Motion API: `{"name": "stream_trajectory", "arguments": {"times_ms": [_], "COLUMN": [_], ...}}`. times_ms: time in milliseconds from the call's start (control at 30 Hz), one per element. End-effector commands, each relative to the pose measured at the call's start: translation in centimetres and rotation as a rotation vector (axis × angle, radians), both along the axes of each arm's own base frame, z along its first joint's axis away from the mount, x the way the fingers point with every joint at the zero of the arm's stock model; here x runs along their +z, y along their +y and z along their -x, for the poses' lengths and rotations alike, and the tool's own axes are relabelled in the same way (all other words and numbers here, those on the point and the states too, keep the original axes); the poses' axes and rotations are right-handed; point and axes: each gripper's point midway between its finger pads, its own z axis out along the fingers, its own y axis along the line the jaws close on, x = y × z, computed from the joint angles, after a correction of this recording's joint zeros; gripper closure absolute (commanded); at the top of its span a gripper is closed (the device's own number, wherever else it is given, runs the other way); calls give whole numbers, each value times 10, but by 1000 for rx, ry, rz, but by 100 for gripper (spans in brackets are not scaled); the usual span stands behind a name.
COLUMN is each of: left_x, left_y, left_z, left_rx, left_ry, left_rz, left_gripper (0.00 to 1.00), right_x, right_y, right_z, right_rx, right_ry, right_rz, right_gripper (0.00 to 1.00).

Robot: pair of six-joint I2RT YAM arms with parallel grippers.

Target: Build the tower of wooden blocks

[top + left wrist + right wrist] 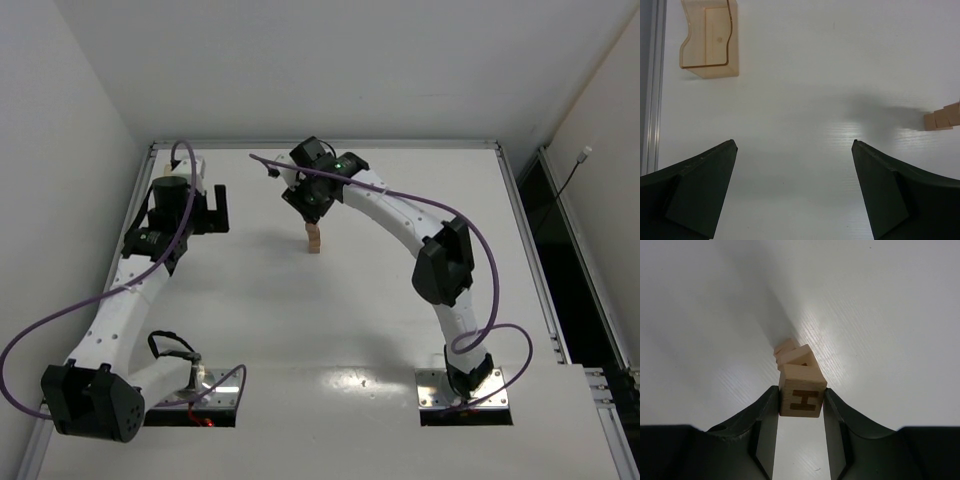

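Note:
The wood block tower (314, 238) stands as a thin column of small tan cubes near the middle of the table. In the right wrist view I look down it; the lower cubes (796, 356) sit slightly twisted. My right gripper (800, 390) is shut on the top cube (801, 399), marked with a dark "H", held on top of the column. In the top view the right gripper (312, 214) is directly over the tower. My left gripper (794, 142) is open and empty, off to the tower's left (218, 208). The tower's edge shows at the far right of the left wrist view (943, 117).
A pale translucent tan box (710, 37) lies near the table's left rail (651, 75). The raised table frame (330, 145) runs along the back. Purple cables hang from both arms. The arm base plates (462, 397) sit at the near edge.

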Motion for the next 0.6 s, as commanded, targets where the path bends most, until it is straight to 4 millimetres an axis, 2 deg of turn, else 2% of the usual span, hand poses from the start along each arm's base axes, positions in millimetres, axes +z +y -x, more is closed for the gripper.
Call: {"name": "stream_trajectory", "arguments": {"times_ms": [0,333,433,467,567], "left_x": [9,9,9,6,6], "left_y": [-3,-2,-2,-2,-2], "left_z": [-4,-5,-5,-6,-6], "left_rx": [-12,-11,-11,-11,-6], "left_ry": [-24,-24,-24,-15,-15], "left_rz": [35,39,39,39,47], "left_gripper": [1,1,1,1,1], "right_x": [16,11,11,5,8], "right_y": [8,7,7,7,8], "right_z": [-6,-5,-5,-5,-7], "right_rx": [9,16,16,16,16], "right_ry": [-43,-33,-33,-25,-31], "right_rz": [-25,-9,-9,-2,-8], "right_gripper": [100,100,97,97,97]}}
